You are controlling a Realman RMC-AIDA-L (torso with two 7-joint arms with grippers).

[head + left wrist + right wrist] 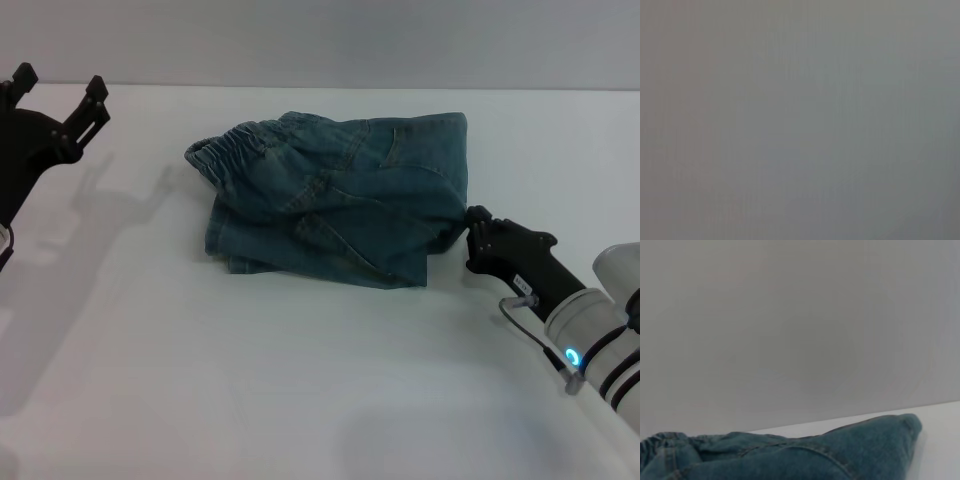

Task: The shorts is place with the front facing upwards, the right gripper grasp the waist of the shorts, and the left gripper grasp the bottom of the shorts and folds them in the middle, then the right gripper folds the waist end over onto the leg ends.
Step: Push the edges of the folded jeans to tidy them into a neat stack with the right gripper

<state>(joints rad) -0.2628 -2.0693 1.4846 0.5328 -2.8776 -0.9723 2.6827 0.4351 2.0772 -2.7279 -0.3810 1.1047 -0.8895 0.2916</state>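
**Desk:** Where do the shorts sit, and which step are you on?

**Operator:** The blue-green denim shorts [335, 205] lie bundled on the white table [250, 380], a little toward twelve o'clock from the middle of my head view. They look doubled over more than once. The puckered elastic waistband [225, 152] shows at the bundle's ten o'clock corner, with a second layer of denim peeking out beneath the near edge. I judge the final fold, waist end over leg ends, is essentially laid and I'm at its tail.

**Desk:** And the pincers?

**Operator:** My right pincer [472, 228], black tips on a white arm, is low at four o'clock, its tips touching the bundle's right-hand corner. I cannot tell whether it's clenched on cloth or merely resting against it. In the right wrist view, the denim fills the lower part of the picture and no fingers show. My left pincer [58, 92], a black two-fingered claw, hangs released and empty out at ten o'clock, well apart from the shorts. Its wrist view shows only blank grey.

**Desk:** Next move?

**Operator:** As I judge it, I should let go cleanly without dragging that corner, back the right arm away toward four o'clock, then check the stack lies flat.
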